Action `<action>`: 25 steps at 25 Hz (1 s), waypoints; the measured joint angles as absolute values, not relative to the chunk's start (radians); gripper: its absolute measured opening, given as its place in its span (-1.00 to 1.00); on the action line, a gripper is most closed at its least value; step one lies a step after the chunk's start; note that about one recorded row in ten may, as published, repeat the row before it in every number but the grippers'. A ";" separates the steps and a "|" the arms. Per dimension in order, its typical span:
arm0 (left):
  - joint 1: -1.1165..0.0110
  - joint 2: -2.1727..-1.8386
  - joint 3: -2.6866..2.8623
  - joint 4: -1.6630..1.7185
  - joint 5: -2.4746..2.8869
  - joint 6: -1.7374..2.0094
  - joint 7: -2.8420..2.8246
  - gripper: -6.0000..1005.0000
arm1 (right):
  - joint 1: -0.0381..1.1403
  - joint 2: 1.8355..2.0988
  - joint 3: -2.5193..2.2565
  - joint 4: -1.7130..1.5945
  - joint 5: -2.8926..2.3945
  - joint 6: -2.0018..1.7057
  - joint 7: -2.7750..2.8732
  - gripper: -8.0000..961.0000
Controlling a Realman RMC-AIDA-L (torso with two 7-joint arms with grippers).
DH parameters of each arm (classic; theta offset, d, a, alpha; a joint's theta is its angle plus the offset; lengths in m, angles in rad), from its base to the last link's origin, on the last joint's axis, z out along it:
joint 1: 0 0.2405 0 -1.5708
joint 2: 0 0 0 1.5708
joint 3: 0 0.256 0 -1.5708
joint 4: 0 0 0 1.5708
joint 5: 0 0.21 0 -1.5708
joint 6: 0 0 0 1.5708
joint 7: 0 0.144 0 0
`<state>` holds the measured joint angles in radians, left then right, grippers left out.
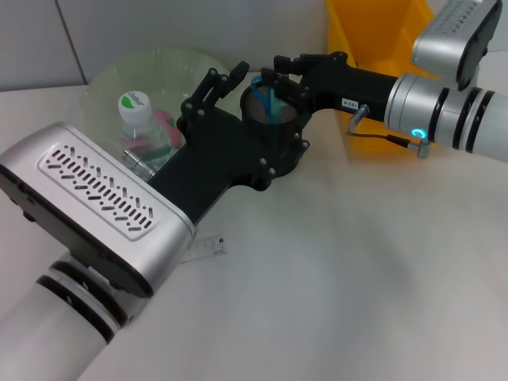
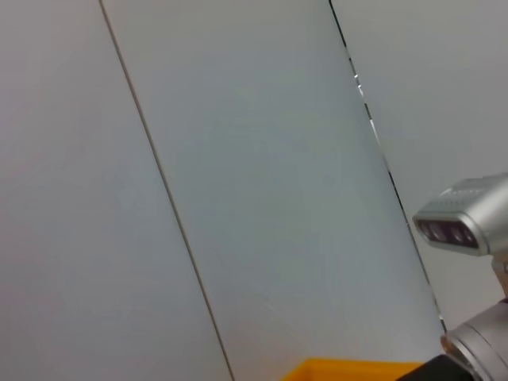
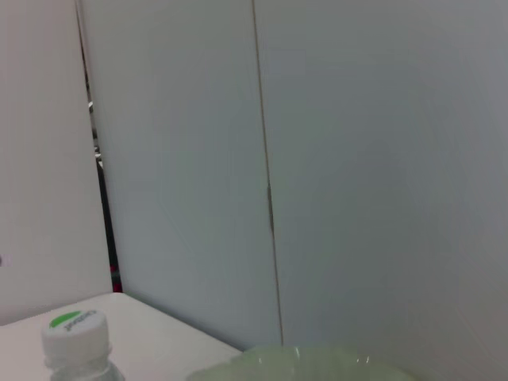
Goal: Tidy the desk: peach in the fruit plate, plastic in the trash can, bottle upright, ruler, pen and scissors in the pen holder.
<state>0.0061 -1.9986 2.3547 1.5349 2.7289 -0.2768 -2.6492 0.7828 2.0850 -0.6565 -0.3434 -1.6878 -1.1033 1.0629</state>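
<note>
A black mesh pen holder (image 1: 284, 111) stands at the table's middle back with a blue item (image 1: 268, 101) upright inside it. My right gripper (image 1: 274, 70) hovers right over its rim, coming in from the right. My left gripper (image 1: 226, 77) reaches in from the lower left and stands open and empty, just left of the holder. The bottle (image 1: 136, 111) stands upright with its white cap (image 3: 75, 329), at the near edge of the green fruit plate (image 1: 171, 67). Something pink, probably the peach (image 1: 167, 121), lies in the plate. A clear ruler (image 1: 208, 247) lies on the table, partly under my left arm.
A yellow bin (image 1: 381, 32) stands at the back right behind my right arm; its edge (image 2: 349, 369) shows in the left wrist view. The plate's rim (image 3: 317, 353) shows in the right wrist view. Grey wall panels close off the back.
</note>
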 joint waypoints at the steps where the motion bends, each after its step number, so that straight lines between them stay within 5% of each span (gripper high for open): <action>1: 0.006 -1.999 2.354 1.537 2.729 -0.274 -2.649 0.65 | 0.783 2.085 -0.657 -0.343 -1.688 -1.103 1.063 -0.57; 5: 0.006 -1.999 2.348 1.550 2.733 -0.237 -2.649 0.65 | 0.757 2.085 -0.659 -0.403 -1.686 -1.132 1.111 -0.56; 10: 0.005 -2.004 2.302 1.613 2.729 -0.064 -2.647 0.65 | 0.676 2.083 -0.663 -0.528 -1.595 -1.246 1.160 -0.05; 19: 0.006 -2.066 2.176 1.818 2.732 0.487 -2.642 0.64 | 0.512 2.077 -0.652 -0.755 -1.546 -1.474 1.219 0.70; 25: -0.032 -2.071 2.098 1.899 2.730 0.796 -2.710 0.64 | 0.351 2.052 -0.653 -0.923 -1.568 -1.600 1.275 0.70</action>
<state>-0.0317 -2.0707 2.0984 1.8989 2.7304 0.7960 -2.7102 0.3507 2.0520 -0.6530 -0.9230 -1.5678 -1.5998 1.2749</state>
